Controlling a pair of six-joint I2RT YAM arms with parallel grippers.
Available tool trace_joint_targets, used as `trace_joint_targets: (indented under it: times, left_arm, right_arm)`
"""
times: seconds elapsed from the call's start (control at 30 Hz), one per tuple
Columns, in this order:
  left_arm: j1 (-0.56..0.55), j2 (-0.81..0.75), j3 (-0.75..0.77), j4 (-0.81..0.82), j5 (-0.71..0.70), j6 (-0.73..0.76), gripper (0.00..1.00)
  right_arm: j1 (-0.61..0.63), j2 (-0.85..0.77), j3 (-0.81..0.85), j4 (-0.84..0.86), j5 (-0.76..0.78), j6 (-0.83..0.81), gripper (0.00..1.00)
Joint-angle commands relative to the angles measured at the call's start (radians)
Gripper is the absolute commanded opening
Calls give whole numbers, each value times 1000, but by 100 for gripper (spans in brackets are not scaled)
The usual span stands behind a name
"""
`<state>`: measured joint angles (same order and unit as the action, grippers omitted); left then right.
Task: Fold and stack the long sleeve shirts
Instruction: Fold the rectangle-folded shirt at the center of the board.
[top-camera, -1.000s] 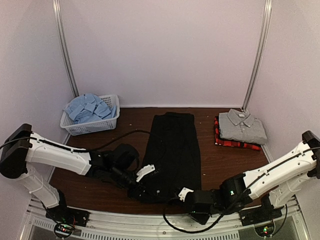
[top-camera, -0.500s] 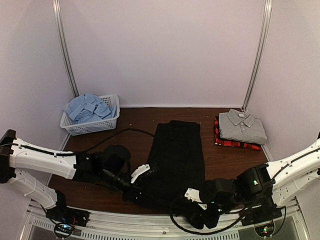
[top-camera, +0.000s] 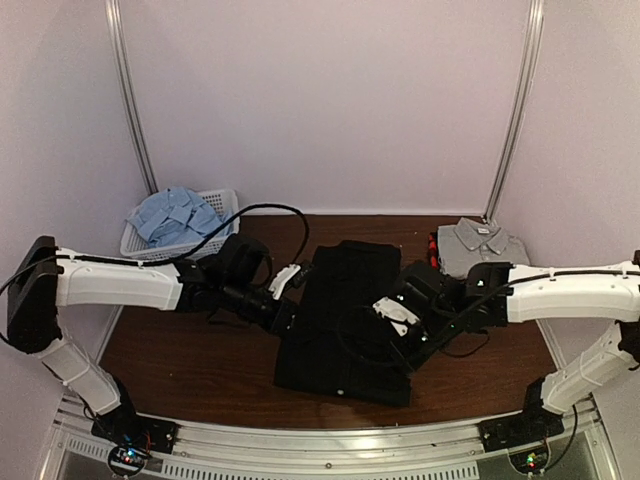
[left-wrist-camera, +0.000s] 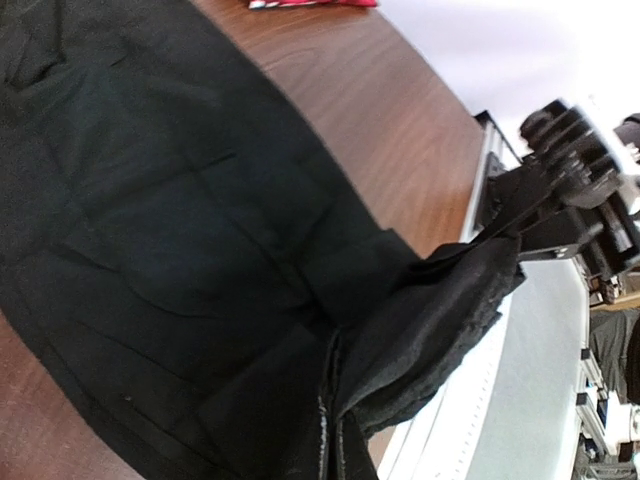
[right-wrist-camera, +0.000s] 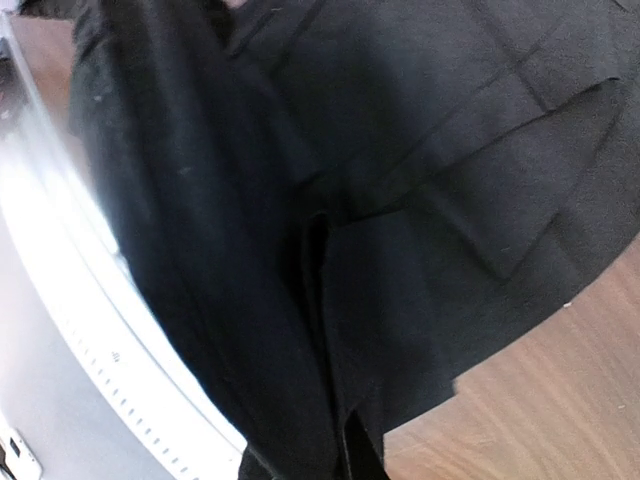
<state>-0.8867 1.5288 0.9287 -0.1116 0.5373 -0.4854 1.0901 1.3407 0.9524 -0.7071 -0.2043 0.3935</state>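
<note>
- You are pinching the near hem of the black shirt with both arms: the left gripper is pressed together on its left corner, and the right gripper on its right corner.
- You are holding the two corners level and apart, probably so the hem stays stretched and lands straight when you lay it over the body.
- In the left wrist view, the pinched cloth is hanging in a bunched fold above the flat part of the shirt. In the right wrist view, a dark curtain of fabric is draping down right at the fingers.
- The black shirt is lying lengthwise in the middle of the table, its collar end toward the back wall.
- You are keeping the finished stack clear at the back right: the grey shirt is sitting folded on the plaid shirt.
- The light blue shirt is waiting, crumpled, in the basket at the back left.
- Compared with a second ago, both grippers are no longer down at the near edge of the table. They are now over the shirt's middle, with the hem carried up and back.
- The stack and the basket are sitting just where they were.
</note>
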Motion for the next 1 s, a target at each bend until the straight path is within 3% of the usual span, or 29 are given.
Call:
trace_joint_targets:
  times: [0.0,0.33,0.57,0.67,0.73,0.9,0.97]
  left_arm:
    - [60,61,54,-13,-8,32,0]
    - [143,233,189,-19,49,81,0]
    - [166,385,317,-47,77,118,0]
    - [166,433,370,-92,52,135,0]
    - [166,449,386,-103,27,137,0]
    - [166,475,440,-159,-47,151,22]
    - [166,469,453,-172,-90,152,33]
  right_arm:
    - [-89,96,83,-94,-11,-118,6]
    - [-261,270,190,-113,-27,-223,3]
    - [-329,348,208,-111,-32,-260,7]
    - [-346,376,216,-106,-12,-251,12]
    - [-355,390,220,-96,3,-241,20]
    - [-369,387,234,-81,63,-210,43]
    - [-374,371,244,-80,86,-197,46]
